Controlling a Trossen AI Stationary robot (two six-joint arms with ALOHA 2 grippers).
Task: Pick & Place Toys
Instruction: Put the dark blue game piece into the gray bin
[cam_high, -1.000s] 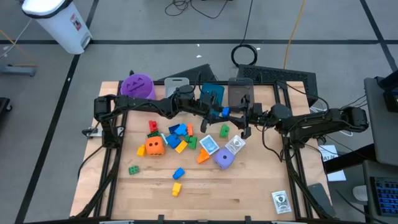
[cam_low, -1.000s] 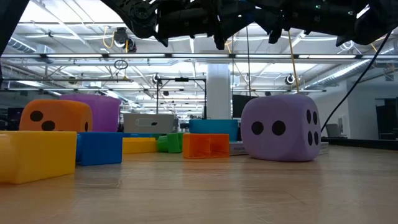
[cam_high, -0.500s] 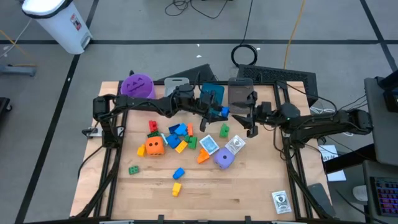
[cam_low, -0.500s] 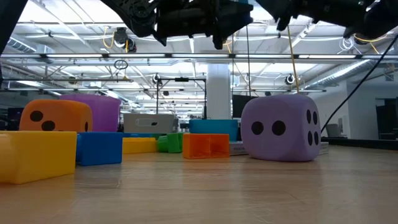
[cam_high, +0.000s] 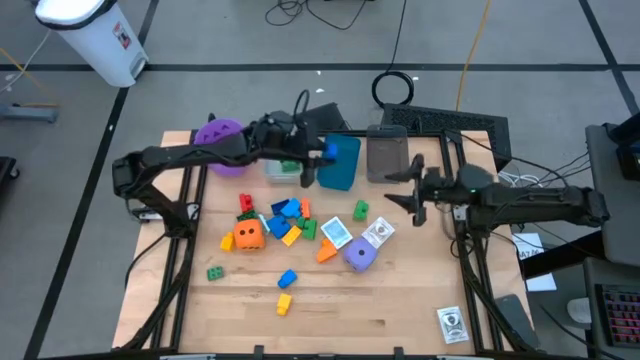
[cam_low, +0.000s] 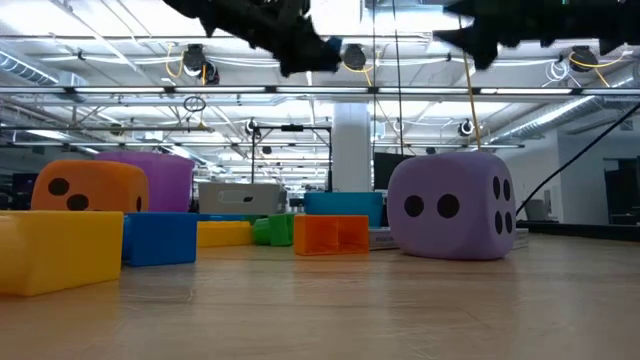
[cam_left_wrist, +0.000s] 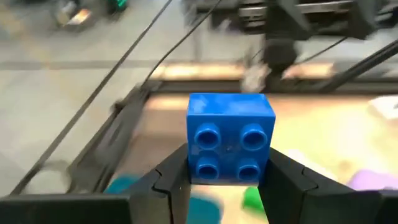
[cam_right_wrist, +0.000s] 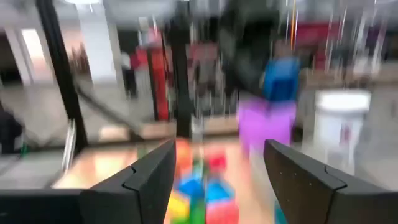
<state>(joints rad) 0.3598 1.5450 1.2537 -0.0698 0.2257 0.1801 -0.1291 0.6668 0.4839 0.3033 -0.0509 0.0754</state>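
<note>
My left gripper (cam_high: 322, 160) is shut on a blue brick (cam_left_wrist: 230, 137) and hovers over the clear bin (cam_high: 285, 168) and blue bin (cam_high: 342, 165) at the table's far side. Out by the right edge, my right gripper (cam_high: 408, 196) stands open, and nothing shows between its fingers (cam_right_wrist: 149, 180). The other toys lie on the tabletop in the middle. Among them are an orange die (cam_high: 249, 235), a purple die (cam_high: 360, 256), printed cards (cam_high: 378, 232) and several small bricks (cam_high: 288, 215). My left gripper pinches the blue brick by two opposite side walls (cam_left_wrist: 194, 168) between its two fingers. The brick's studded face is turned back toward the wrist. The fingers come from the table's left, close to level. The brick is lifted clear of the table, above the bins.
A grey bin (cam_high: 388, 155) stands right of the blue bin. A purple cup (cam_high: 218, 135) is at the far left, partly under my left arm. Loose green (cam_high: 215, 272), blue (cam_high: 287, 278) and yellow (cam_high: 284, 303) bricks lie nearer. A printed card (cam_high: 452, 322) sits at the near right.
My left gripper has carried the blue brick from beside my right gripper toward the table's far left, to above the bins. It stayed at about the same height and tipped up closer to level. My right gripper has drawn back toward the right edge.
</note>
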